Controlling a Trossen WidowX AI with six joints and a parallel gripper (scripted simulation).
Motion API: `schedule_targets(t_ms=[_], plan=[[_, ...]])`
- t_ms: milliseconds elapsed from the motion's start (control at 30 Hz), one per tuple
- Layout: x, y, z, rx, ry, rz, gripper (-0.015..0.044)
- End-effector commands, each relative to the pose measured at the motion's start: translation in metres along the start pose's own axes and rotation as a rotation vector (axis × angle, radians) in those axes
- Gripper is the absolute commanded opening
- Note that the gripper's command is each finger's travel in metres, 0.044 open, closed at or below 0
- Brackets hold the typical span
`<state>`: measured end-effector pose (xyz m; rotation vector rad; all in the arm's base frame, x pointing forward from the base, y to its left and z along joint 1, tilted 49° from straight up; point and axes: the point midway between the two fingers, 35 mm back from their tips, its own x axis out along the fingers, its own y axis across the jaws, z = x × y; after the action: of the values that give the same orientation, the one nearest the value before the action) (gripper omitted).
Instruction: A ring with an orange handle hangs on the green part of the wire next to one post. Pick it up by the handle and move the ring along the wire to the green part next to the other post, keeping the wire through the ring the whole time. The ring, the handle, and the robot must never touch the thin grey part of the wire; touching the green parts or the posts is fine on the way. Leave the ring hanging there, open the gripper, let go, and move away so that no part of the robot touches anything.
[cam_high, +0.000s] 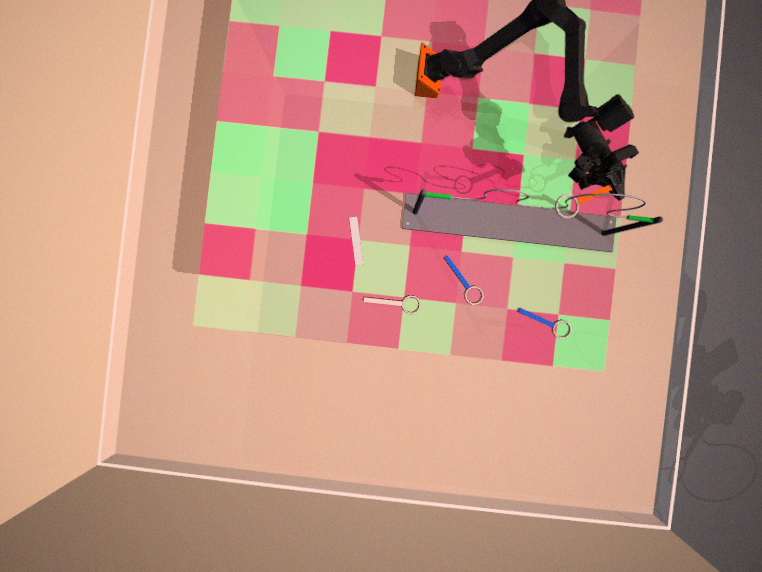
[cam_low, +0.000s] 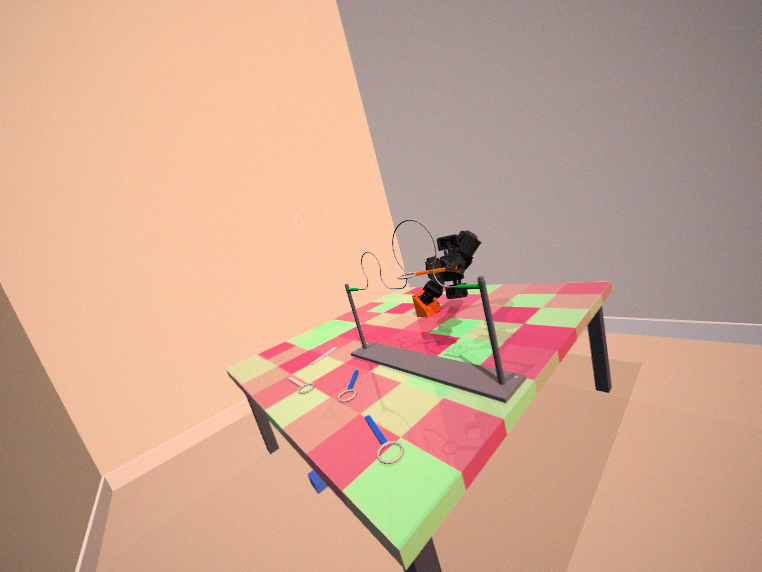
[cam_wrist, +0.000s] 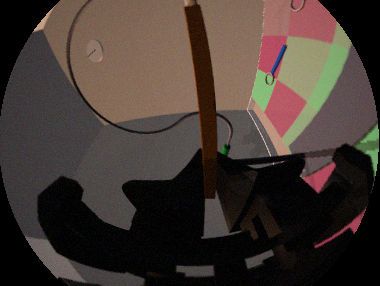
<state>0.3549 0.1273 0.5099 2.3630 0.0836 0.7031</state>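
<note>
My gripper (cam_high: 607, 182) (cam_low: 454, 269) is shut on the orange handle (cam_high: 593, 195) (cam_low: 429, 272) (cam_wrist: 205, 90). The pale ring (cam_high: 556, 208) (cam_low: 400, 277) lies nearly flat at the lower left side of the wire's tall loop, apparently around the grey wire (cam_high: 643, 200) (cam_low: 393, 243) (cam_wrist: 145, 132). Whether they touch cannot be told. In the wrist view the wire crosses beyond the handle and the ring is mostly out of frame. The right green part (cam_high: 641, 218) (cam_low: 469, 286) is by the near post (cam_low: 491, 332); the left green part (cam_high: 438, 196) (cam_low: 353, 289) is by the far post (cam_low: 355, 317).
The posts stand on a grey base (cam_high: 510, 225) (cam_low: 430, 369). In front lie one blue-handled ring (cam_high: 456, 271) (cam_low: 352, 379), another blue-handled ring (cam_high: 535, 317) (cam_low: 375, 429), a white-handled ring (cam_high: 382, 301) and a white bar (cam_high: 355, 241). The wire's smaller bends lie left of the ring.
</note>
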Motion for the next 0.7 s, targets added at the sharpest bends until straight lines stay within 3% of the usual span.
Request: schedule_targets(t_ms=[0, 667], plan=[[-0.002, -0.015, 0.002, -0.079, 0.008, -0.047, -0.0150], [-0.024, -0.084, 0.024, -0.508, 0.065, -0.295, -0.0150]])
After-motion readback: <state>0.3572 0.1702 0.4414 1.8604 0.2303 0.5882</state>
